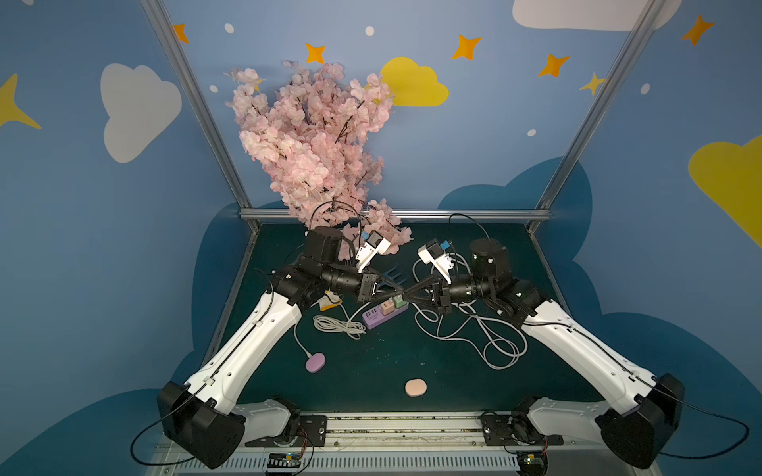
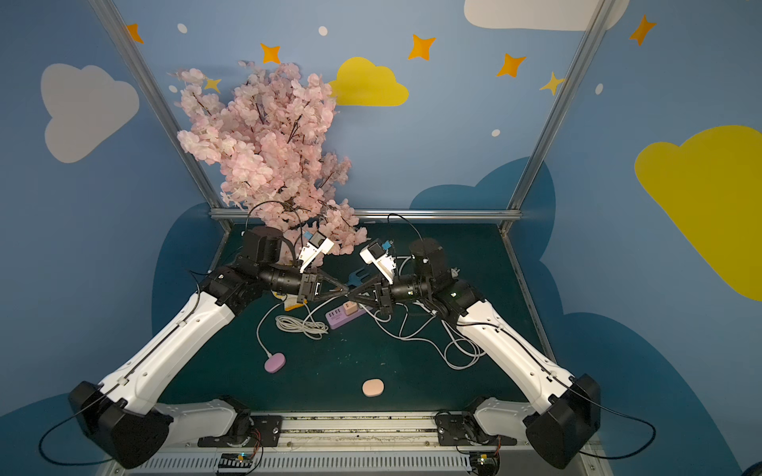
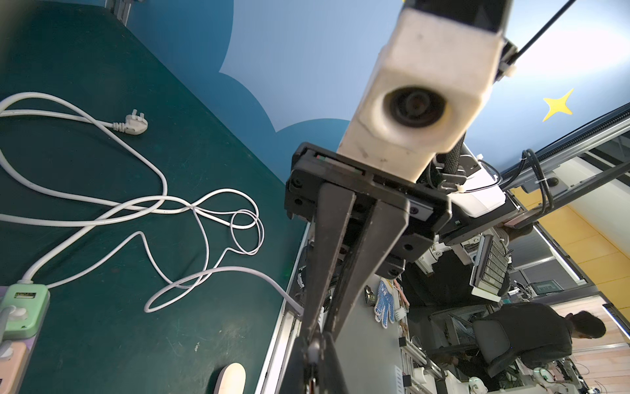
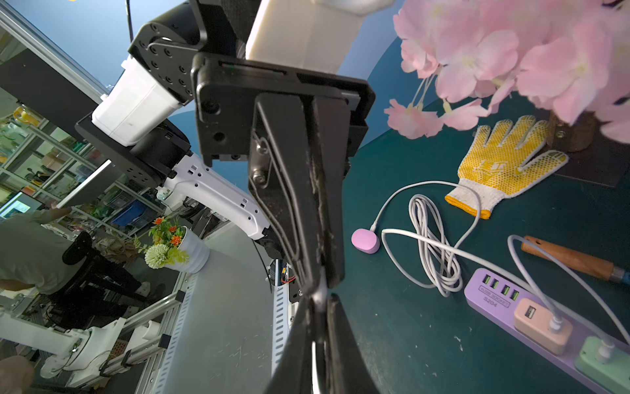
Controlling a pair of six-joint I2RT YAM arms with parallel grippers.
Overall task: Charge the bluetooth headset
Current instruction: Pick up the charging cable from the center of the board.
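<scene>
Lower centre in both top views: peach oval earbud case (image 1: 415,388) lies on the dark green mat (image 1: 371,371) with no cable in it. Up-left of it, the lilac oval case (image 1: 315,363) has a white lead in its end, so it looks hooked up.

Mid-frame: lilac power strip (image 1: 383,315) with peach and green adapters, a lead plugged into each. Just above it, left gripper (image 1: 398,295) and right gripper (image 1: 408,296) meet tip to tip, both clamped closed. A thin pale cable (image 3: 245,269) runs to that point. Its end seems pinched there; I can't tell by which gripper. Looks like a connector handover.

Left to do: get that end into the peach case.

White three-pin plug (image 3: 136,122) lies loose on the mat, upper left in the left wrist view, so the strip may be unpowered.
</scene>
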